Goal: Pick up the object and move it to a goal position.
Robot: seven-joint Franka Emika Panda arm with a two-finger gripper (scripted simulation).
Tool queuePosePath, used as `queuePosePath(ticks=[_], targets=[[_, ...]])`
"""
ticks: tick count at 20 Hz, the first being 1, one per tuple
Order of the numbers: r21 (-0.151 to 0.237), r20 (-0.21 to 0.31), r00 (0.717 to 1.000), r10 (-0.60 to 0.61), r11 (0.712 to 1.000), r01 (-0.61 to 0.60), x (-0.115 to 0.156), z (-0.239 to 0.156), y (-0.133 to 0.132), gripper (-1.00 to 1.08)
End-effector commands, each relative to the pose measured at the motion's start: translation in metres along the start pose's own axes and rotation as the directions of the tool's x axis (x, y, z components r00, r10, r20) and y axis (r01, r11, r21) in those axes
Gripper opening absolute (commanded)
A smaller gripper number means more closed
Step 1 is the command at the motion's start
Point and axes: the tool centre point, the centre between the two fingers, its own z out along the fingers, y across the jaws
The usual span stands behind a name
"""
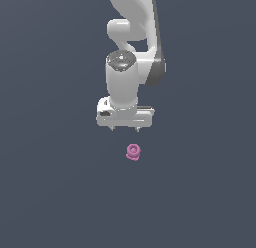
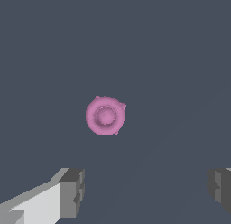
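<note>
Tool above the pink piece

The white 2-fingered tool (image 1: 124,128) hangs with its jaws spread wide and empty, pointing down; the tiny pink knobbly piece with a round ringed top (image 1: 133,152) (image 2: 105,115) lies on the dark grey table (image 1: 50,192), apart from both fingers (image 2: 72,191).

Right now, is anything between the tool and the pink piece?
Nothing: in both views only bare dark floor separates the open tool from the pink piece.

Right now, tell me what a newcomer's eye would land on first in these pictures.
The tiny pink knobbly piece stands out, alone on the plain dark grey floor. Above it in the exterior view hangs the white arm's gripper, apart from it. In the wrist view its grey fingers stand wide open, nothing between them.
</note>
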Motion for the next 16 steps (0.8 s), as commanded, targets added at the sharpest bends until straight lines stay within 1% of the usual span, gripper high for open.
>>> queuePosePath(ticks=[1, 9, 16], targets=[[0.000, 0.000, 1.000, 0.000, 1.000, 0.000, 0.0000, 0.0000, 0.0000, 1.00], [-0.022, -0.008, 0.999, -0.039, 0.999, 0.039, 0.0015, -0.0004, 0.0087, 1.00], [-0.023, -0.008, 0.999, -0.037, 0.999, 0.037, 0.0019, 0.0003, 0.0086, 1.00]])
